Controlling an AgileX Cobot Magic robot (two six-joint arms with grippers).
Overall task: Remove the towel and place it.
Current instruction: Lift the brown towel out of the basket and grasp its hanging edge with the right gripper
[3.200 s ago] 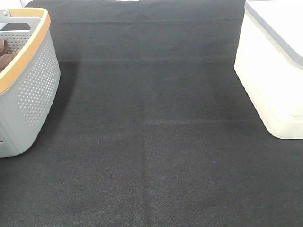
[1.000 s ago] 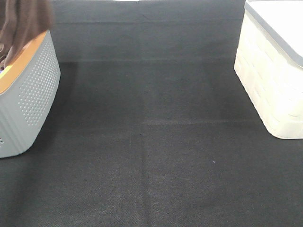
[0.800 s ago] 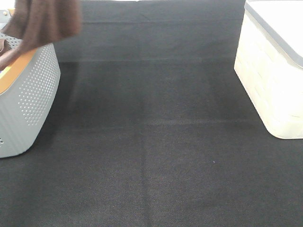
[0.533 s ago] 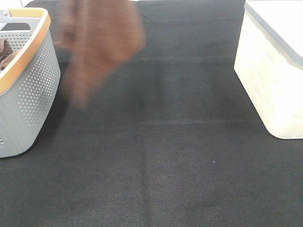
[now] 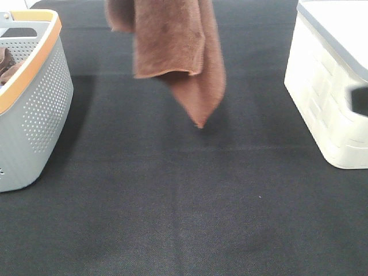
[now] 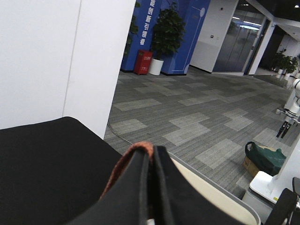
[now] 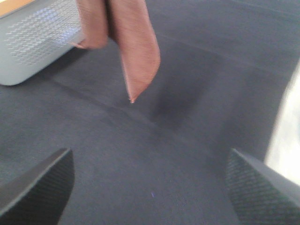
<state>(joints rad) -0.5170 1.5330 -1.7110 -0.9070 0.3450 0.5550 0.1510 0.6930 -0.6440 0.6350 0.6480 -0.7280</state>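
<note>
Progress: the removal half is looking done. The reddish-brown terry towel with stitched hem (image 5: pixel 172 40) is hanging free in the air, fully clear of the grey perforated plastic basket with the tan rim (image 5: pixel 40 103). The placing half is not yet done: no part of the towel is touching the black woven mat (image 5: pixel 184 201).

Left pincer (image 6: pixel 151 154): its two black fingers are pressing flat together on a fold of the towel (image 6: pixel 124 161). Only a thin curved strip of hem is showing beside the fingertips, and the rest is dropping out of sight beneath the pincer. Judgement: the whole weight is hanging from this one pinch.

Right pincer (image 7: pixel 149 152): its jaws are standing wide apart and holding nothing. The towel (image 7: pixel 136 51) is hanging ahead of it and well apart from its fingers, the lowest pointed corner dangling well above the mat. The basket is lying beyond the towel, off to one side.

Also present: a bunched brown cloth (image 5: pixel 7 63) is sitting inside the basket, and a white plastic box with a grey lid (image 5: pixel 328 98) is standing on the mat close beside the right pincer.

Remaining: lowering the towel onto the mat and releasing it. The exact target spot is not showing.
</note>
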